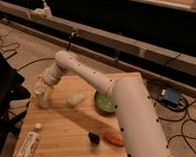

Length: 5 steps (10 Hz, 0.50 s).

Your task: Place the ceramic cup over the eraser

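The ceramic cup (pixel 42 98) is a small white cylinder standing near the far left edge of the wooden table (pixel 69 130). My gripper (pixel 45 87) is at the end of the white arm, right over and around the cup's top. The eraser (pixel 93 137) is a small black lump near the table's front, well to the right of the cup and apart from it.
A pale white block (pixel 75 99) lies just right of the cup. A green bowl (pixel 105 103) sits at the right, partly behind my arm. An orange-red oblong (pixel 115 138) lies beside the eraser. A white tube (pixel 28 146) lies at the front left. Cables run over the floor.
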Each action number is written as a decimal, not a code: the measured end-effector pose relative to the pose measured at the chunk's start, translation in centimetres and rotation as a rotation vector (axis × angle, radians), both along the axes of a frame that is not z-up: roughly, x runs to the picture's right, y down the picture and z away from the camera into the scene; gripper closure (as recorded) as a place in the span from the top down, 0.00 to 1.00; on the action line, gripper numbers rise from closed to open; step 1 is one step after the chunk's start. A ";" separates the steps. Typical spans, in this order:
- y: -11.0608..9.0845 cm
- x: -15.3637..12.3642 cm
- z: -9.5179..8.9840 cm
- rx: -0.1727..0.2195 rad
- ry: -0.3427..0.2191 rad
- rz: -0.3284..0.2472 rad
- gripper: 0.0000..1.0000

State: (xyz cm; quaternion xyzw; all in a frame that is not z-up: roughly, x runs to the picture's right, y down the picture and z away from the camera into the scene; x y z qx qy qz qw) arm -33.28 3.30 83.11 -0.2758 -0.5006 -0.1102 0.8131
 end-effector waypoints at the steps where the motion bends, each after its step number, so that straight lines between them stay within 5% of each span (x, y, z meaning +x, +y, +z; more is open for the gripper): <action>1: 0.6 -0.9 0.5 -0.016 -0.016 -0.009 0.79; 5: 1.3 -3.4 3.8 -0.056 -0.042 -0.031 0.79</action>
